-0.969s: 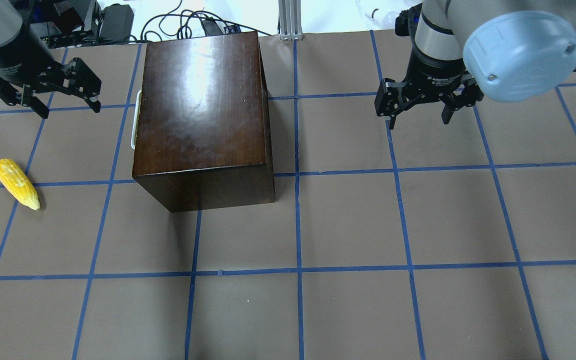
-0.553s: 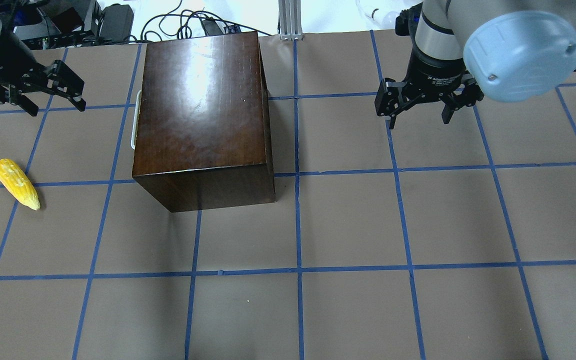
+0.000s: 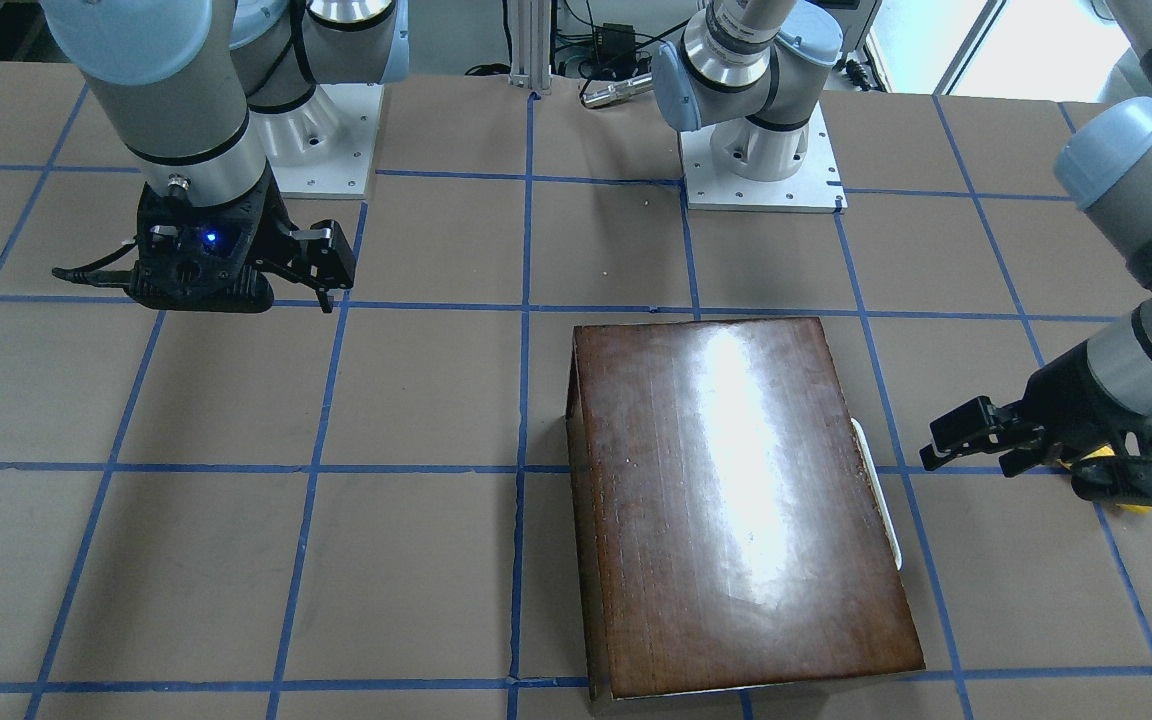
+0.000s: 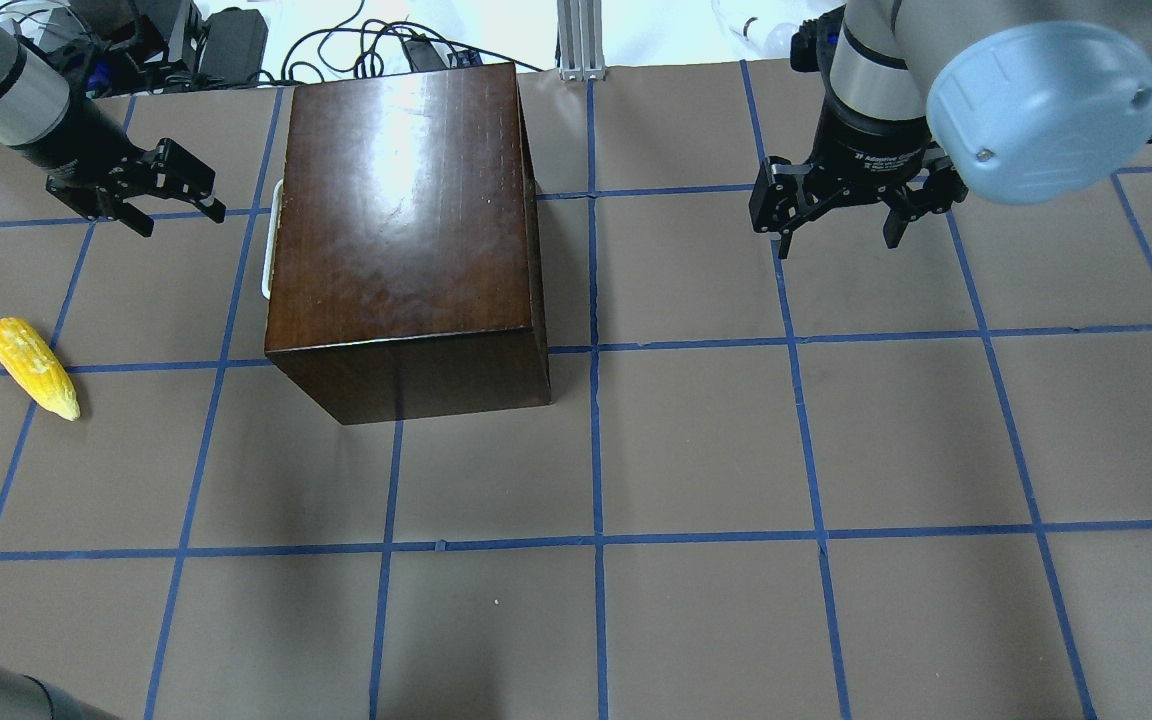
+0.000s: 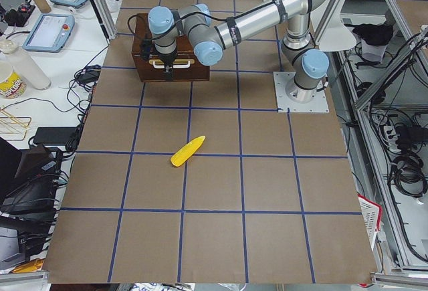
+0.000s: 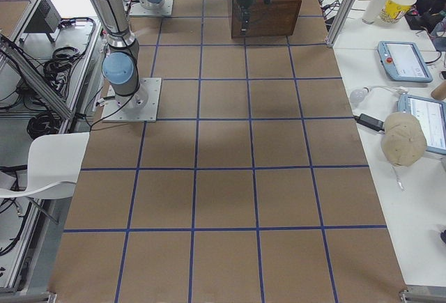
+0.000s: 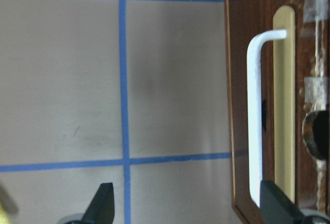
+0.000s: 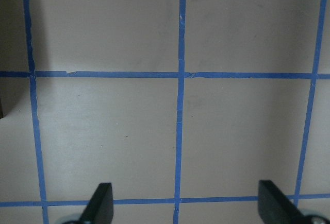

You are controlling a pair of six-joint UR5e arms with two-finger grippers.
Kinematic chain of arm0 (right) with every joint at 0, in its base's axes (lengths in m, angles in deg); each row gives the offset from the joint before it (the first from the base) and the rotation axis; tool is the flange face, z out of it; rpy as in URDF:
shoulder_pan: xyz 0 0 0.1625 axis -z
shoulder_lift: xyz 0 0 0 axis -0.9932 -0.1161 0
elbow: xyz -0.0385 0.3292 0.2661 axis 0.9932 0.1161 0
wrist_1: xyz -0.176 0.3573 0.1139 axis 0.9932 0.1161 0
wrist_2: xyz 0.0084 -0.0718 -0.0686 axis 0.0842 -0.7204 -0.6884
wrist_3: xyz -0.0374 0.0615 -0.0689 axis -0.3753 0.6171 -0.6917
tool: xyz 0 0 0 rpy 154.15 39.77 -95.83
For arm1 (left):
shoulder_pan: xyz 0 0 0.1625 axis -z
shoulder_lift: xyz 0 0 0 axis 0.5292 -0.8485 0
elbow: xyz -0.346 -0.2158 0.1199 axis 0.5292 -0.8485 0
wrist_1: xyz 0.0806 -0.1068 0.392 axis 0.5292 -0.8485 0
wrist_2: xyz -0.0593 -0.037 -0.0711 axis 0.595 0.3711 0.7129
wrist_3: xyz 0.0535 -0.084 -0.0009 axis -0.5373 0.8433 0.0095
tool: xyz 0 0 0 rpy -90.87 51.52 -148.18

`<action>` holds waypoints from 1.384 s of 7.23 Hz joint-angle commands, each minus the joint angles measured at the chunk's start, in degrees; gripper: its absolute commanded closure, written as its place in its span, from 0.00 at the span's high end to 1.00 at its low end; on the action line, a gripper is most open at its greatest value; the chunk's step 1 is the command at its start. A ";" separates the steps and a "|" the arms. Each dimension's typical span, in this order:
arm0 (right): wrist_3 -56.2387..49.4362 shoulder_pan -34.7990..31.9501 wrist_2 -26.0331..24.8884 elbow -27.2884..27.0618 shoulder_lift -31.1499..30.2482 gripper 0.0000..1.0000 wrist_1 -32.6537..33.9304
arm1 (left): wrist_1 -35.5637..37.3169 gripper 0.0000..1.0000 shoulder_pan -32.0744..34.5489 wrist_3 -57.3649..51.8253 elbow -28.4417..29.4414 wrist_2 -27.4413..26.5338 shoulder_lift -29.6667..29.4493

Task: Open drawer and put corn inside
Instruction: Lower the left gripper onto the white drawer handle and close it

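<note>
Left claw (image 4: 182, 218), wide open and empty, just beside the box (image 4: 401, 220): centre it astride the drawer (image 7: 237, 80) handle (image 7: 253, 121), close, pull straight away from the box.

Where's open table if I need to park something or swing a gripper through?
Open: the table squares between the wooden box and the right gripper, and the whole stretch on the robot's side of the box. Tight: the box's handle side, where the left gripper hovers and the corn lies.
</note>
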 commanded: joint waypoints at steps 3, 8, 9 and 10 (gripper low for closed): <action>0.00 0.00 0.01 0.00 0.03 1.00 0.05 | 0.35 1.00 0.21 -0.22 -0.10 5.52 -3.35; 0.00 0.00 0.01 0.00 0.04 1.00 -0.04 | 0.17 1.00 0.65 -0.31 -0.19 8.51 -6.17; 0.00 0.00 0.09 0.00 0.04 1.00 -0.04 | 0.26 1.00 0.65 -0.31 -0.62 8.60 -6.61; 0.00 0.00 0.01 0.00 0.04 1.00 0.05 | 0.35 1.00 0.65 -0.39 -1.50 8.51 -6.78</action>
